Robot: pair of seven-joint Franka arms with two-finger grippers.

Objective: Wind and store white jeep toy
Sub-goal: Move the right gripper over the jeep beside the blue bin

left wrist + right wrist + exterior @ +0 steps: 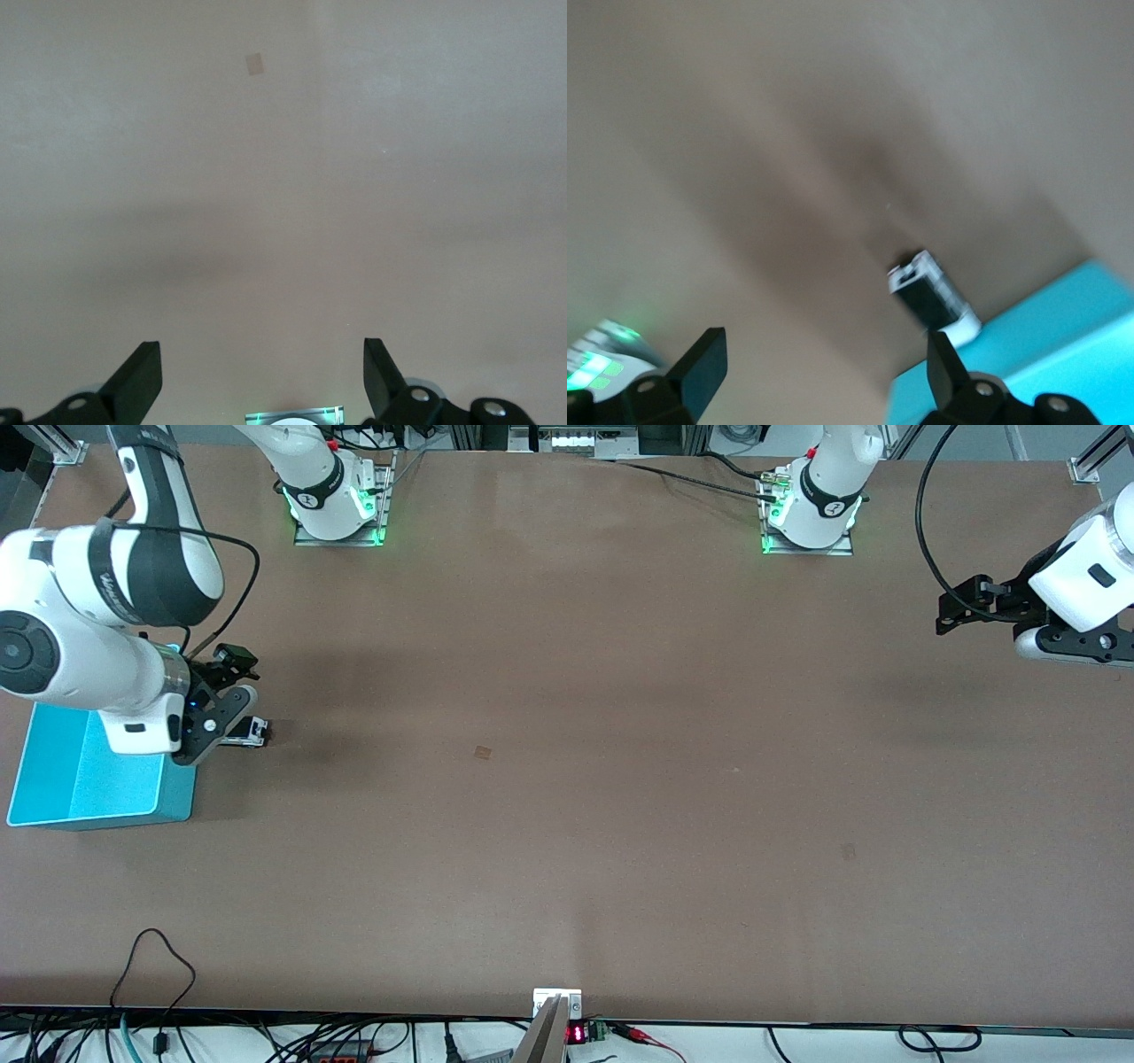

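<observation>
The white jeep toy (pixel 254 732) stands on the table close beside the turquoise bin (pixel 53 779), on the bin's side toward the left arm's end. The right wrist view shows the jeep's black ribbed roof (pixel 933 297) by the bin's corner (pixel 1063 341). My right gripper (pixel 232 716) hangs well above the table at the bin's edge, right by the jeep; it is open and empty (pixel 824 367). My left gripper (pixel 952 615) waits in the air at the left arm's end of the table, open and empty (pixel 263 376).
A small tan patch (pixel 482 753) marks the table's middle and shows in the left wrist view (pixel 255 64). Another faint patch (pixel 848 851) lies nearer the front camera. Cables and a small device (pixel 558 1019) line the table's front edge.
</observation>
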